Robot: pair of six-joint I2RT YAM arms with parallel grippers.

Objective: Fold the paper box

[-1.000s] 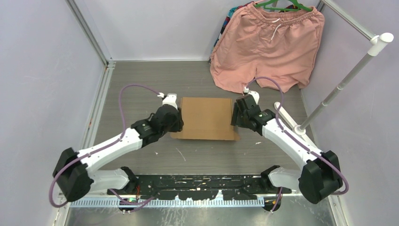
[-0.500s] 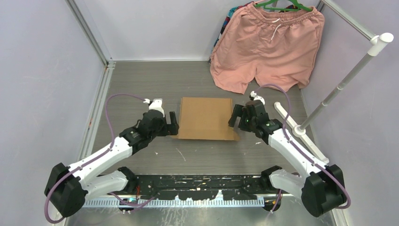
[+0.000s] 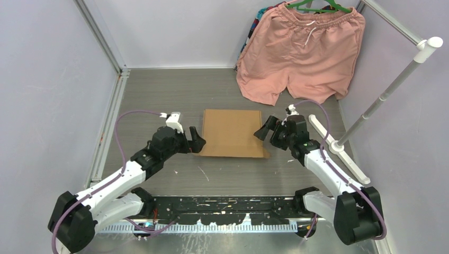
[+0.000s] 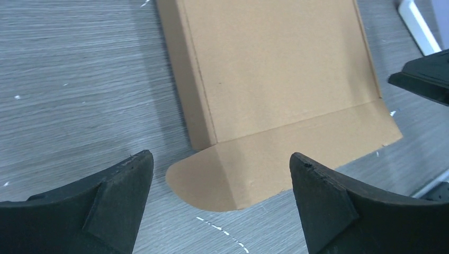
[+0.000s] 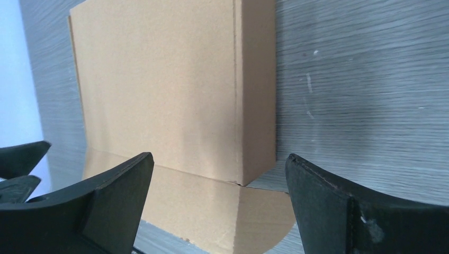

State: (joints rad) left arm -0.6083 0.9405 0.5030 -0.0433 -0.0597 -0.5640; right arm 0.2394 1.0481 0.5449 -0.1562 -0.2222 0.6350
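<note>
The paper box [image 3: 232, 132] is a shallow, closed brown cardboard rectangle lying flat in the middle of the table, with a front flap spread on the table along its near edge. My left gripper [image 3: 194, 138] stands open just off the box's left side, nothing between its fingers. My right gripper [image 3: 268, 128] is open just off the box's right side, also empty. In the left wrist view the paper box [image 4: 275, 79] lies ahead, its rounded flap corner between the spread fingers [image 4: 114, 203]. In the right wrist view the box [image 5: 164, 90] and its flap fill the space ahead of the wide fingers [image 5: 339, 206].
Pink shorts [image 3: 299, 50] hang on a green hanger at the back right. A white rail stand [image 3: 381, 98] with a flat base [image 3: 336, 148] stands right of the right arm. Purple-grey walls enclose the table on the left, back and right.
Both grippers have let go of the box's sides, opened wide and tilted beside it. The box stays flat in the same place.
</note>
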